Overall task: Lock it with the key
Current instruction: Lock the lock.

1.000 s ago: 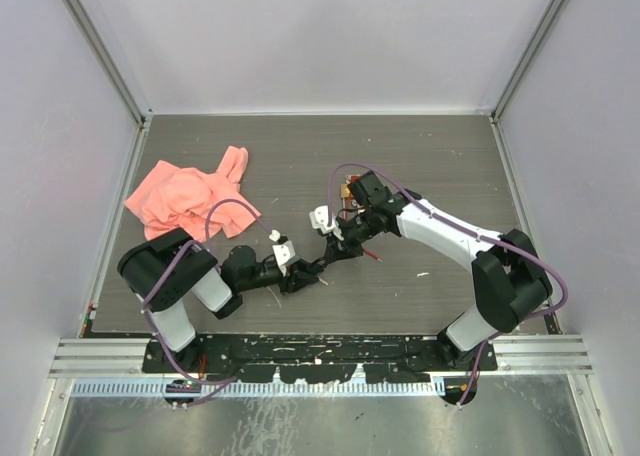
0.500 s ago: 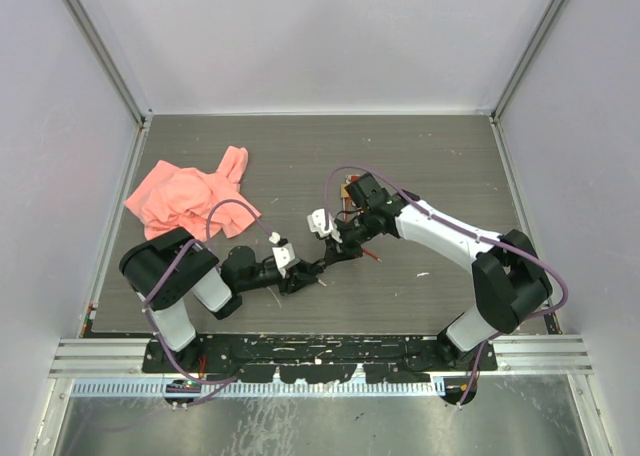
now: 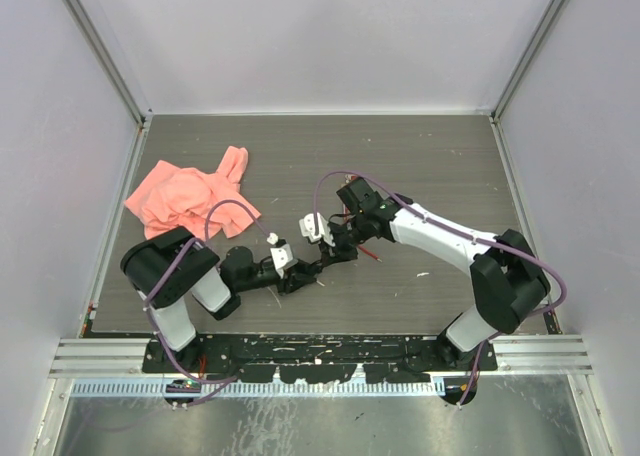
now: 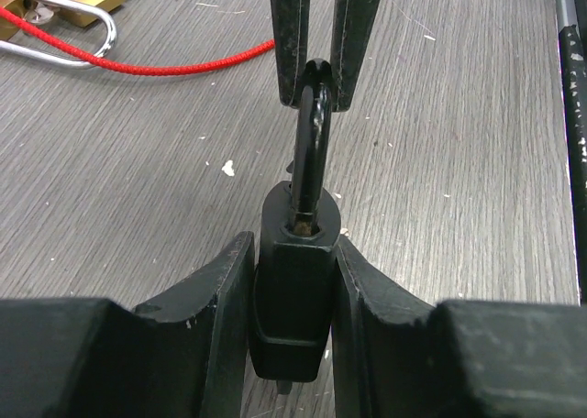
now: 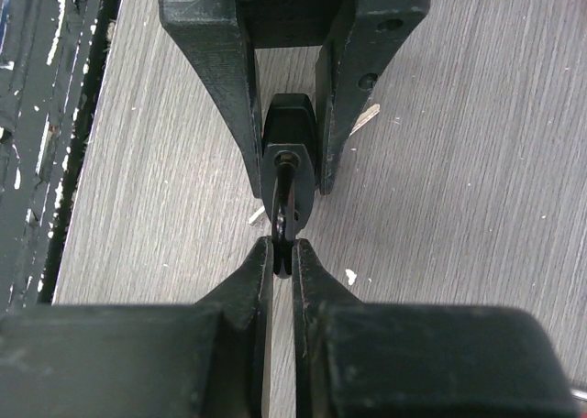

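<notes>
A black padlock [image 4: 292, 290] is clamped by its body between the fingers of my left gripper [image 4: 293, 253], low over the table. Its black shackle [image 4: 312, 134] points away from the left wrist camera, and my right gripper [image 4: 316, 93] is shut on the top of the loop. In the right wrist view the right gripper [image 5: 282, 253] pinches the shackle [image 5: 282, 212], with the lock body [image 5: 289, 134] beyond it between the left fingers [image 5: 229, 88]. From above, both grippers meet at the padlock [image 3: 318, 266]. A short dark stub pokes from the body's near end; I cannot tell whether it is the key.
Brass padlocks [image 4: 64, 1] on a red cord [image 4: 183, 67] lie on the table just behind the right gripper. A crumpled pink cloth [image 3: 190, 196] sits at the left of the table. The metal rail [image 3: 320, 354] runs along the near edge.
The right arm has swung a little to the left, toward the left gripper. The left gripper and the padlock have stayed in place. Both grips are kept.
</notes>
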Controlling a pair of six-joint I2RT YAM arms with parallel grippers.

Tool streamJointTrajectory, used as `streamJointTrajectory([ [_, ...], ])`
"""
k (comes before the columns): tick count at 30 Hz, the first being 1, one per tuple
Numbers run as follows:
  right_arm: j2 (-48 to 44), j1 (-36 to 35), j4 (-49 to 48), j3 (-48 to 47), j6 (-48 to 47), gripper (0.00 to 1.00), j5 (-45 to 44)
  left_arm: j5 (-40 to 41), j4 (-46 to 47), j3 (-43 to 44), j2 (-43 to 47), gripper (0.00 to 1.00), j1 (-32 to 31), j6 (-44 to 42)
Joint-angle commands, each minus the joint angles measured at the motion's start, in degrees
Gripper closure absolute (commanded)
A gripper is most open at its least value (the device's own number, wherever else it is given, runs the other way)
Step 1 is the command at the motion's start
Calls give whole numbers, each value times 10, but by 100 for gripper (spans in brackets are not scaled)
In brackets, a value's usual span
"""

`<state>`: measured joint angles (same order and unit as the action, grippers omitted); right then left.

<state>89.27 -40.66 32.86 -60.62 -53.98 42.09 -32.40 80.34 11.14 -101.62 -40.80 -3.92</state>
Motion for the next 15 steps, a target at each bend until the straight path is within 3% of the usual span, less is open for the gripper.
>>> streamJointTrajectory([
  [1,32,-39,-74,41,61,99,53,14,17,8,-20,100,-3,-20],
  [15,76,-109,-166,96,107,99,66,-10,17,20,-65,100,-2,-24],
])
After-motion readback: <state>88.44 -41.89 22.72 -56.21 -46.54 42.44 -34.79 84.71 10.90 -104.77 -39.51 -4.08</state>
